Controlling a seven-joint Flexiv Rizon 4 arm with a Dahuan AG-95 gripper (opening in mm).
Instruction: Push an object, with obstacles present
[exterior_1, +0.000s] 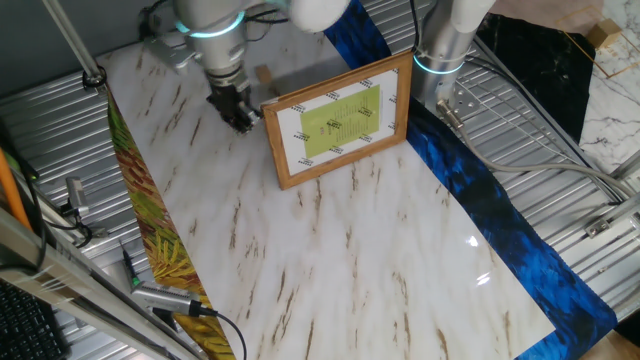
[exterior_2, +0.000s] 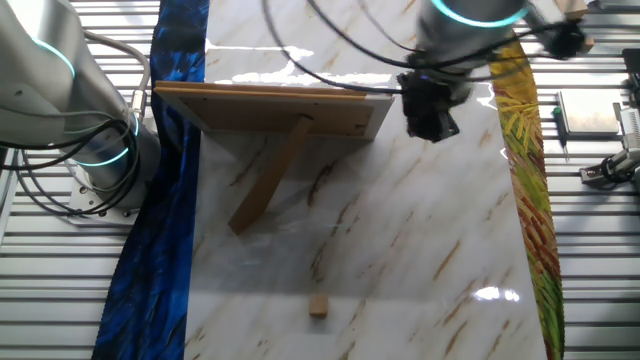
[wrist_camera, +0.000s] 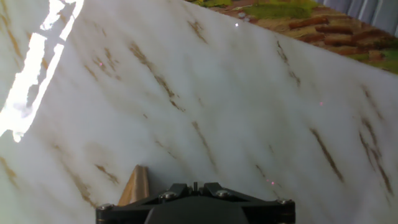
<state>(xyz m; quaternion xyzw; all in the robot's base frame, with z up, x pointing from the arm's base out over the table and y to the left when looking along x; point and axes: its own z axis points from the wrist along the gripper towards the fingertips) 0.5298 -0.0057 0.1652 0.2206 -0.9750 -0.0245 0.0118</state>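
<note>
The tiny tan block lies on the marble table behind the picture frame; in the other fixed view the block sits alone near the table's near edge. The brown frame stands upright on its rear prop, its yellow-green sheet facing away from the block. My gripper hangs well above the table just beside the frame's left end, and it also shows in the other fixed view. Its jaws look shut and empty in the hand view. A tan wooden edge shows just left of the fingers.
A blue cloth strip runs along one table side and a leaf-patterned strip along the other. A second arm's base stands beside the frame, just past the blue strip. Ribbed metal surrounds the table.
</note>
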